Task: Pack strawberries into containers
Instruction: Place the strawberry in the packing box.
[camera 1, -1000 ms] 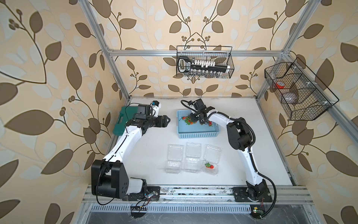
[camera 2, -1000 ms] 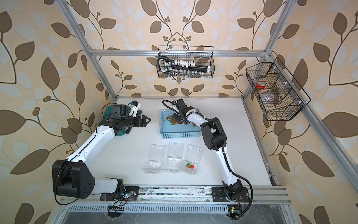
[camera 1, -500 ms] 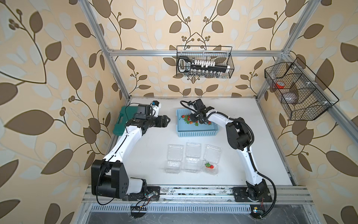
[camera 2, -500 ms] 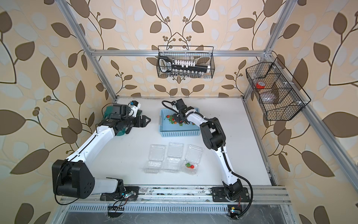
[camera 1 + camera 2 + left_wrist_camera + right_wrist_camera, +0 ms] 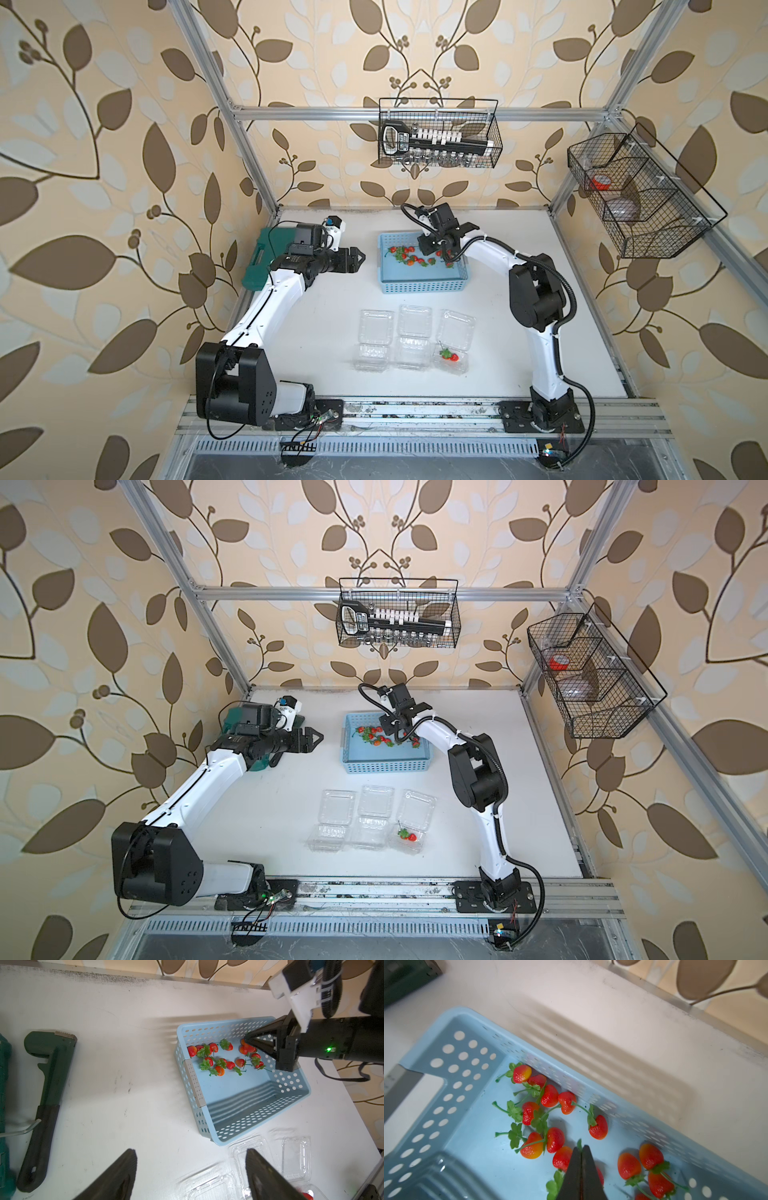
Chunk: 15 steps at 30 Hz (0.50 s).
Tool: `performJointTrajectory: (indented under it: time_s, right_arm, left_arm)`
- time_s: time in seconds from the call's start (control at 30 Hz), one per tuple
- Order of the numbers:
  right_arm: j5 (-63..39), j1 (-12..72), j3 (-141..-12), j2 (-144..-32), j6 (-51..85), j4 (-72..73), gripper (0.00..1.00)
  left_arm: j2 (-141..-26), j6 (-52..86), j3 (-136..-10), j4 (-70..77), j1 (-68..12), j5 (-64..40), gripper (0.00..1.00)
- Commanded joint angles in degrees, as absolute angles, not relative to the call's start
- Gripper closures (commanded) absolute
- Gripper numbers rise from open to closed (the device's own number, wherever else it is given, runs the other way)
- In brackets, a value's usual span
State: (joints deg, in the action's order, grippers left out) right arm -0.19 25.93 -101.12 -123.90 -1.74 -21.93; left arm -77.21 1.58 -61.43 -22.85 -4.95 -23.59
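- The right end effector [image 5: 581, 1148], fingers pressed together, is rising near the rim of the light blue perforated plastic basket [image 5: 446, 1022] above the small red strawberries with green caps [image 5: 550, 1096]. Only a scrap of leaf shows at its tips, so the lift may come up empty.
- Tangled stems could drag neighbouring berries out.
- The three clear plastic clamshell containers [image 5: 413, 336] lie open, close in front of the basket. They look light and may skid if nudged.
- The left end effector [image 5: 190, 1150] hangs spread and empty over the white tabletop [image 5: 124, 1064].

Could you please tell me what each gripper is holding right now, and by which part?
The left gripper holds nothing. The right gripper is shut over the blue basket, seemingly pinching a green strawberry leaf; not certain.
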Motion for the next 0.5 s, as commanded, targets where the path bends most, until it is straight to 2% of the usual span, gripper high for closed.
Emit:
performJointTrajectory:
  time_s: [0.0, 0.17, 0.47]
  right_arm:
    - [-2.90, 25.67, -98.00, -120.83, 0.17, -21.69, 1.00]
    - [-6.13, 25.65, -88.81, -112.60, 3.48, -20.81, 1.00]
    - [-5.42, 31.76, -60.20, -83.31, 12.72, -24.61, 1.00]
  left_arm:
    - [-76.27, 0.97, -63.17, -22.86, -5.37, -24.10, 0.16]
    - [-75.91, 0.97, -63.02, -22.84, -5.36, -23.86, 0.16]
    - [-75.43, 1.23, -63.02, -22.74, -5.37, -24.35, 0.16]
